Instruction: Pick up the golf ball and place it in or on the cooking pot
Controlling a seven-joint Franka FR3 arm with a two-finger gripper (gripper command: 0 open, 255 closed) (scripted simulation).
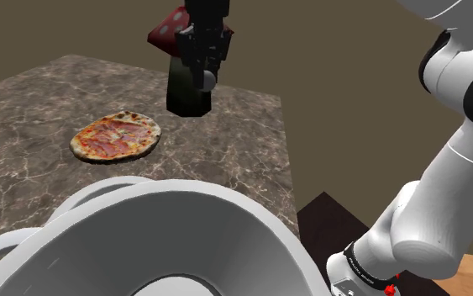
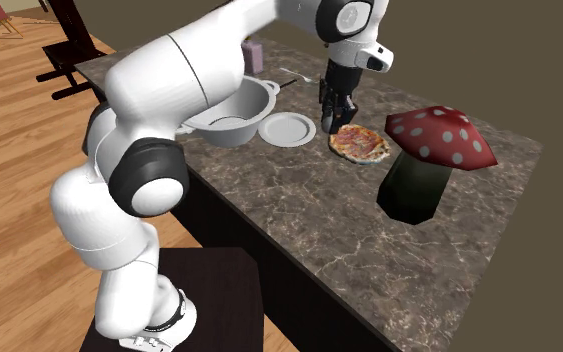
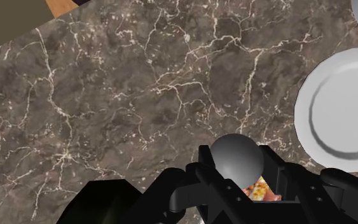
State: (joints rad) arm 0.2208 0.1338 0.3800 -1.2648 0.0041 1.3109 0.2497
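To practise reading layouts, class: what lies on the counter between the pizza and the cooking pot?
A white plate lies between the pizza and the cooking pot, seen in the second exterior view.

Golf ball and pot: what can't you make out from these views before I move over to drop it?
- Golf ball: pad contact, wrist view, hidden by the ball's own bulge and the pincer.
- Cooking pot: shoulder view, cut off by the lower and left edges; the lower edge cuts off most of its floor.
- Pizza: wrist view, mostly behind ball and pincer.
- Mushroom: shoulder view, cap partly hidden, pincer in front.
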